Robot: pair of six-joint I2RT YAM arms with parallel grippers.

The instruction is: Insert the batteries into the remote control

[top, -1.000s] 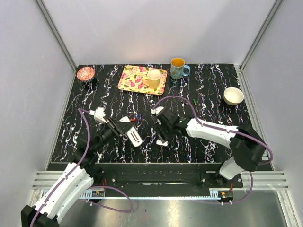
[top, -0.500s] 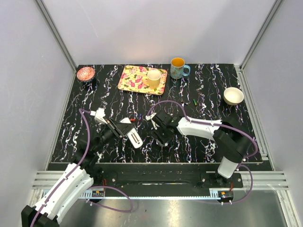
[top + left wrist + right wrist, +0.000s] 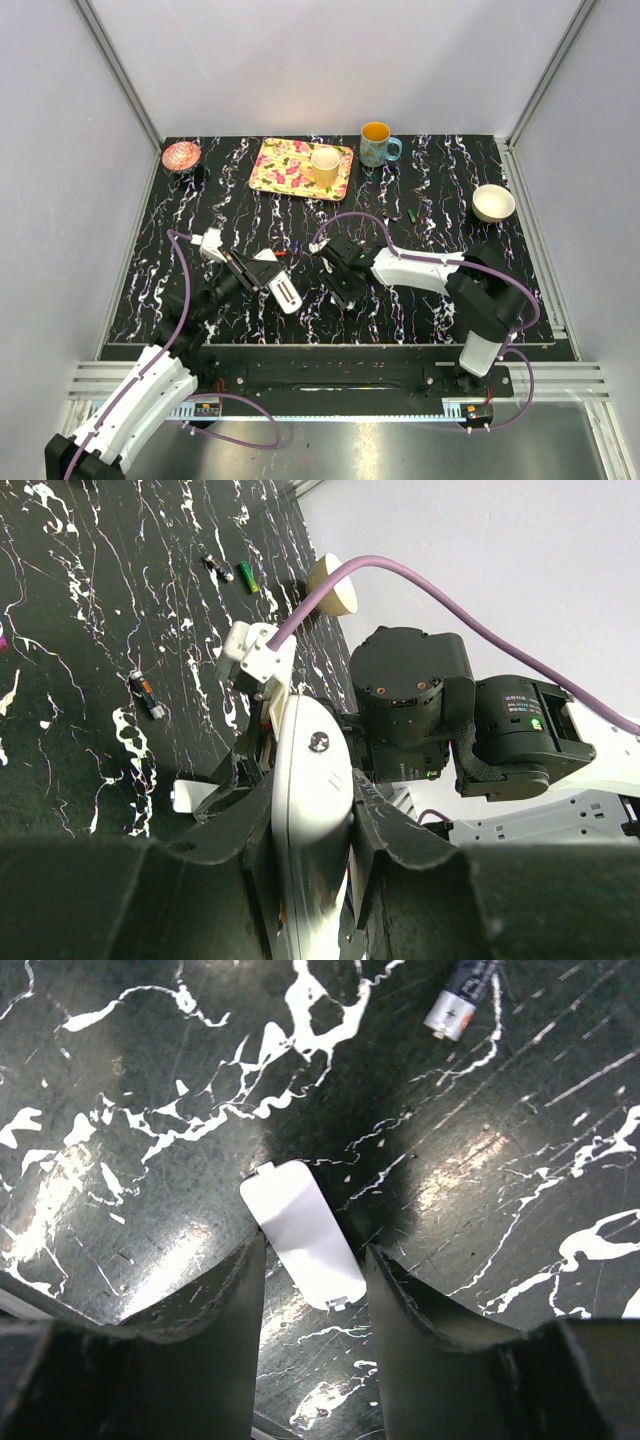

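White remote control [image 3: 312,750] in left pincer [image 3: 298,785]; right pincer [image 3: 315,1260] straddles cover [image 3: 298,1230].

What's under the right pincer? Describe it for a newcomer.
On the black marbled table, go to the near middle, where the right pincer points down. Flat on the table between its jaws lies a small white oblong cover. It is flat with tiny edge tabs, unlike the round battery nearby, and far shorter than the remote control in the left pincer.
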